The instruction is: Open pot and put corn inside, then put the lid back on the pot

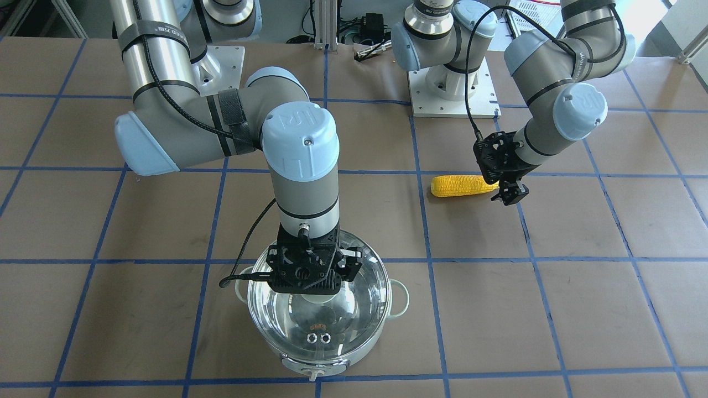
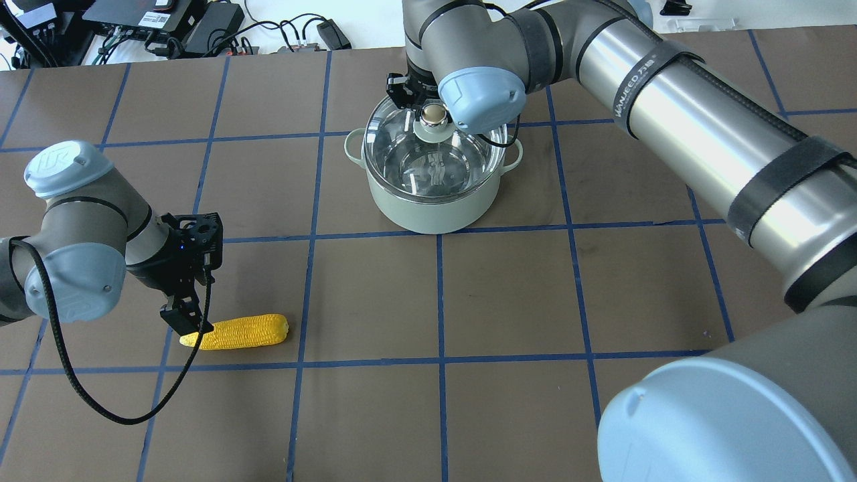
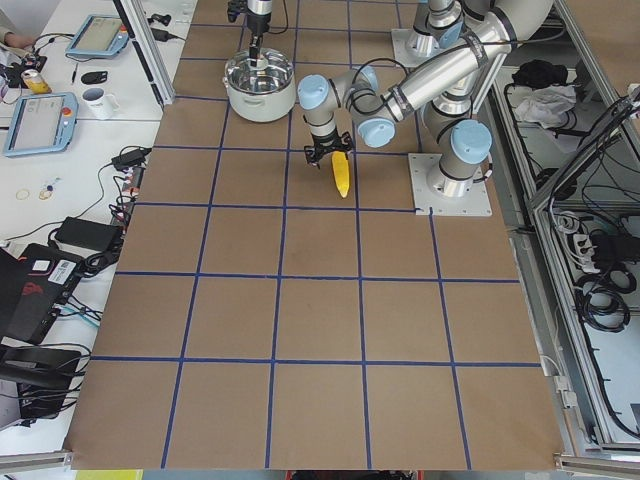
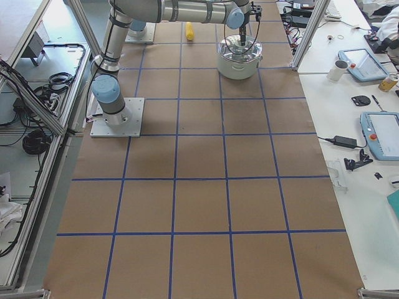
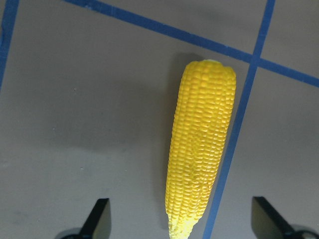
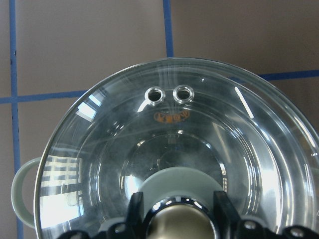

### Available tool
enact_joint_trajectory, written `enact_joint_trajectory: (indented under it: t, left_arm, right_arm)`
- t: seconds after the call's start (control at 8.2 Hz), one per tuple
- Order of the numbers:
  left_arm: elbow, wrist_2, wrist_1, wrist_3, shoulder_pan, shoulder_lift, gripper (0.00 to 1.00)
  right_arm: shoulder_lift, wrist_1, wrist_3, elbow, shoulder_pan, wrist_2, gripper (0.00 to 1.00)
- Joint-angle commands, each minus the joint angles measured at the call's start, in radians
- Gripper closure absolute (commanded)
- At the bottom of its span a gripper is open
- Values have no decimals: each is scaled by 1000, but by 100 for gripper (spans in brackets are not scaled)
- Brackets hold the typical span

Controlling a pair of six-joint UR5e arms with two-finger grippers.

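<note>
The mint-green pot [image 2: 428, 209] stands with the clear glass lid [image 1: 332, 323] sitting on it. My right gripper [image 6: 178, 215] is above the lid [image 6: 199, 134], its two fingers pressed against both sides of the beige-gold knob [image 2: 434, 116]. The yellow corn [image 2: 240, 331] lies flat on the table to the pot's left. My left gripper [image 2: 187, 323] hovers over the cob's tapered end, open. In the left wrist view the fingertips [image 5: 99, 219] stand wide apart on both sides of the corn [image 5: 202, 149], not touching it.
Brown table with a grid of blue tape lines [image 2: 438, 294]. The arm base plates [image 1: 453, 94] sit at the robot's side. Cables and electronics [image 2: 167, 20] lie beyond the far edge. Side benches hold tablets and a mug [image 3: 98, 100].
</note>
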Motion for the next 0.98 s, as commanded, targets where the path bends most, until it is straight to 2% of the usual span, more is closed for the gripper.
enact_joint_trajectory:
  t: [0.0, 0.12, 0.24, 0.49, 0.61, 0.85]
  left_arm:
    - [-65, -3, 77, 9, 1, -7, 0]
    - [-104, -1, 136, 16, 1, -11, 0]
    - [-119, -1, 140, 26, 1, -22, 0]
    - [-129, -5, 157, 32, -4, -45, 0]
    - [-142, -9, 172, 31, -4, -48, 0]
    - [-149, -11, 172, 28, -6, -50, 0]
  right_arm:
    - [-138, 144, -132, 4, -53, 24, 72]
    - [-223, 258, -189, 25, -111, 79, 72]
    - [-296, 361, -261, 66, -177, 96, 76]
    - [-465, 394, -424, 195, -242, 93, 79]
    - [-530, 452, -440, 226, -265, 96, 83]
    - [-584, 493, -454, 234, -302, 93, 84]
